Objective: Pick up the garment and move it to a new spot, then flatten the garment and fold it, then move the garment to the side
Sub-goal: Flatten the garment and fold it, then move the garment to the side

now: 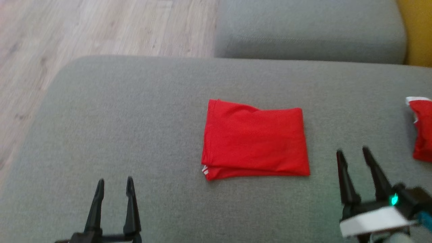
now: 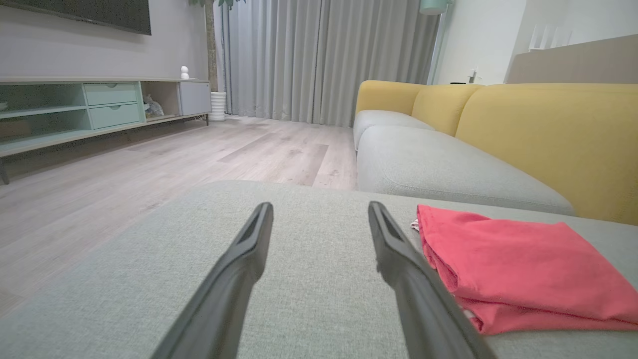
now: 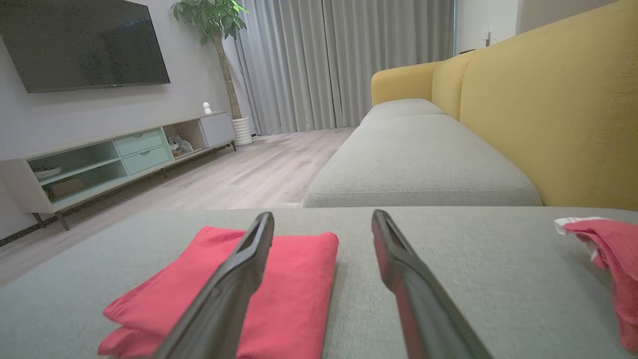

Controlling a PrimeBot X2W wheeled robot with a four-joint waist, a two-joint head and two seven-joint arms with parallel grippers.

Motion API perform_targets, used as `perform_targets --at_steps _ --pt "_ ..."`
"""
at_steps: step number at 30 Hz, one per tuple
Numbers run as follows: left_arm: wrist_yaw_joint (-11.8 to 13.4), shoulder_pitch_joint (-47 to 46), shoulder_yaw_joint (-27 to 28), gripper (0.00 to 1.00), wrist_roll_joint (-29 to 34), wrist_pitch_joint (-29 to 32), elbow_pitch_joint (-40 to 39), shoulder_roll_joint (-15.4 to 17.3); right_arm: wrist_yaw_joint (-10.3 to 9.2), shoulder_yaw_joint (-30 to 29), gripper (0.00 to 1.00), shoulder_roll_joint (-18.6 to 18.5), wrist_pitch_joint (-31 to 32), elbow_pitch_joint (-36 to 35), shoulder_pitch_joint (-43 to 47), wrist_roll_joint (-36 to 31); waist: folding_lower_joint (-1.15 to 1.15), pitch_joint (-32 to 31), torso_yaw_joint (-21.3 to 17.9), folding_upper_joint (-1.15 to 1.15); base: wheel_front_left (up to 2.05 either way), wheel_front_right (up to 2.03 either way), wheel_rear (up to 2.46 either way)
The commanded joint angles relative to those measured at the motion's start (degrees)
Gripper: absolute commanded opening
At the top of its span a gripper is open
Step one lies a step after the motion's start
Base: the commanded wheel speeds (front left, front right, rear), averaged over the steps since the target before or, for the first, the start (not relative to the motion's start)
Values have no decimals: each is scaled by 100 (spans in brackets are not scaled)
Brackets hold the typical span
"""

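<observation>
The garment (image 1: 423, 135) lies at the right edge of the grey cushion (image 1: 135, 118), red with white trim, rumpled and partly cut off by the head view. The right wrist view shows the garment (image 3: 610, 254) to the right of the fingers. My right gripper (image 1: 352, 150) (image 3: 323, 214) stands open and empty just left of it, not touching. A second red garment (image 1: 254, 140) (image 2: 508, 264) (image 3: 299, 289) rests as a neat folded bundle mid-cushion. My left gripper (image 1: 115, 180) (image 2: 320, 205) is open and empty at the lower left, apart from the bundle.
Wooden floor (image 1: 67, 33) runs beyond the cushion's left and far edges. Another grey seat (image 1: 303, 30) with a yellow backrest (image 1: 418, 30) lies behind. A low TV cabinet (image 2: 99, 104) stands across the room.
</observation>
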Motion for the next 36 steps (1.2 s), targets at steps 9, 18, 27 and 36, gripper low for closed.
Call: perform_targets --at_steps 9,18,27,36 --pt "-198 117 197 100 153 -29 -182 -38 -4 -244 100 317 -61 -198 393 -473 1 -171 -121 0 0 0 0" --pt "-364 107 177 100 152 -29 -157 -38 -4 -277 100 396 -61 -153 392 -574 1 -115 -109 0 0 0 0" --pt "-392 94 179 100 183 -29 -33 -39 -4 -291 100 446 -61 -67 443 -602 1 -161 -106 0 0 0 0" --pt "-419 106 91 100 -107 -29 -19 -39 -4 -318 100 465 -61 301 471 -504 1 -178 -113 0 0 0 0"
